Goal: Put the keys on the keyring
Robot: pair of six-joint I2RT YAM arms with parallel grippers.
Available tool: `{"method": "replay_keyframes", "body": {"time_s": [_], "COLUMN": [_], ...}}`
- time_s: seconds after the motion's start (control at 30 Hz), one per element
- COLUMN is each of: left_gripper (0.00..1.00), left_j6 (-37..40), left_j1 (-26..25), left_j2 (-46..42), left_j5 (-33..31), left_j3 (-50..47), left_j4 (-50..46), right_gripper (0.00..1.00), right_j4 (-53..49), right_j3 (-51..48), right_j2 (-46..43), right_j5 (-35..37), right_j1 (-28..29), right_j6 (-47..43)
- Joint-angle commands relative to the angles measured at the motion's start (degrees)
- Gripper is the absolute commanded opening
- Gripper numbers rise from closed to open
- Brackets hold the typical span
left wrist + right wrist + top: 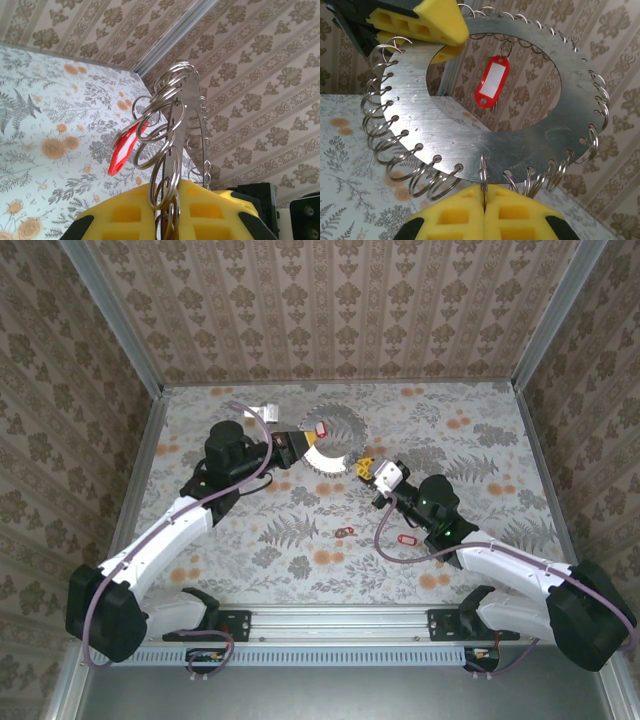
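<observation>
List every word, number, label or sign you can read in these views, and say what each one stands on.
No readable text in any view.
Red key tag hanging on the keyring: its white insert is blank.
Metal face of the keyring: no stamp or number visible.
Loose red tag on the table, top view: too small to read.

Soft, even light fills every view, leaving only faint shadows on the table (480, 440). The keyring (470, 135) shows a dull, streaky sheen; the wallpaper (610, 30) behind looks slightly soft.
</observation>
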Motion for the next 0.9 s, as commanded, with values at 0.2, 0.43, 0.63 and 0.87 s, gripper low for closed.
{"method": "replay_keyframes", "body": {"time_s": [0.2, 0.43, 0.63, 0.87], "left_gripper": [0.33, 0.39, 0.42, 0.54], "left_j6": [-5.57, -7.18, -7.85, -8.28], "left_j1": [0.44, 0.73, 0.81, 1.12], "left_j2": [0.59, 0.28, 0.03, -4.10], "left_j5": [-3.85, -6.86, -8.08, -11.77], "left_j3": [-4.68, -11.11, -16.66, -23.13], "left_j4": [0.84, 2.32, 3.81, 2.26], "right_gripper": [0.00, 0.00, 0.00, 0.00], "right_j4": [-8.99, -17.95, -23.45, -30.71], "right_j3": [6.79, 12.51, 17.56, 24.78], "right_j2": [0.76, 4.94, 9.69, 15.25], "right_j5": [-6.40, -13.65, -17.63, -22.89], "right_j1": [-2.07, -3.18, -3.47, -3.30], "right_j6": [6.44, 8.13, 9.80, 11.24]}}
